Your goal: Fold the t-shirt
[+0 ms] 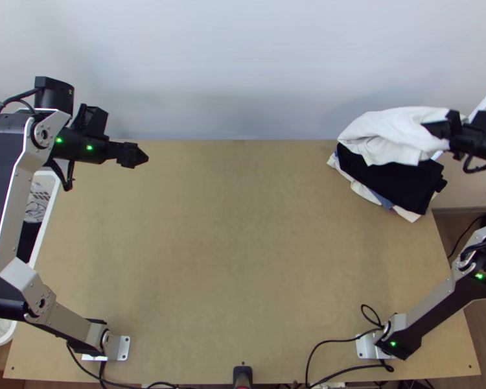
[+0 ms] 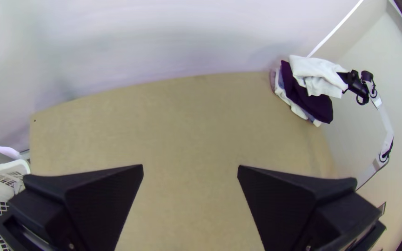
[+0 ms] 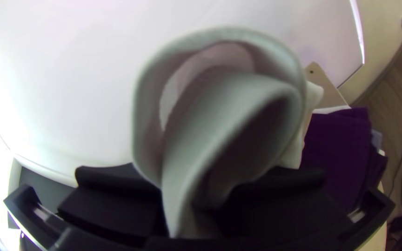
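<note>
Table point(image 1: 243, 253) bears a folded stack point(image 1: 398, 181) at its far right corner. White t-shirt point(image 1: 392, 133), apparently bunched, overlaps that stack, contact hard to confirm; the right gripper point(image 1: 435, 128) pinches one part. Left gripper point(image 2: 190, 168) stands wide and unloaded. Risk: a low sideways pull could drag the upper layers through friction; a shallow pinch could shed the cloth

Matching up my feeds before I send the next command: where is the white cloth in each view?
Top view: the white cloth is at the upper right, gripped by the right claw.
Left wrist view: small and far off, by the far right corner of the table.
Right wrist view: large, in the middle, looped up close between the fingers.
Shared landmark: the dark cloth, next to it in all three.
</note>
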`<move>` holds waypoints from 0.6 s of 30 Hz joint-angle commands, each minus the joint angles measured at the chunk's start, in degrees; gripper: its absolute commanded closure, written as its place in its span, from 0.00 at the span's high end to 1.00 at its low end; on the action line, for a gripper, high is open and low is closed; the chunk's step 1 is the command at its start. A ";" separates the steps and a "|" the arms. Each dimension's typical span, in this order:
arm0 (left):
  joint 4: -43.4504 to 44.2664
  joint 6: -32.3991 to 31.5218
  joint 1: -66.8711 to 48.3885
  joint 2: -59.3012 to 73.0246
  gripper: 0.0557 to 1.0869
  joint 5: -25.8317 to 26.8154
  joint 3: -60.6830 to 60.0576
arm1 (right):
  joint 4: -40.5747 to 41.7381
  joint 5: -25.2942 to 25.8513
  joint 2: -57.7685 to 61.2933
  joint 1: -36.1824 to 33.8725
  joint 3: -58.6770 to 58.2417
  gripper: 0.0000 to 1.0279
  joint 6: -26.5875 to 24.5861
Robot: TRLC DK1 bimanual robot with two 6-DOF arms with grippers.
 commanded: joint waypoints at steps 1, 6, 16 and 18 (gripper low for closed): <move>0.05 -0.68 -0.78 -0.81 0.96 0.08 0.43 | -2.87 1.99 -1.60 -2.28 -3.96 0.83 -8.11; -0.04 -0.86 -1.22 -1.24 0.96 0.08 0.34 | -3.93 10.25 -4.68 -5.26 -11.17 0.96 -18.48; -0.21 -0.86 -0.78 -2.83 0.96 0.08 -0.01 | 19.36 30.73 -20.76 -9.92 -28.83 0.96 -27.18; -0.30 -0.86 -0.60 -3.18 0.96 0.08 -0.09 | 25.60 30.73 -25.07 -8.16 -31.29 0.96 -26.22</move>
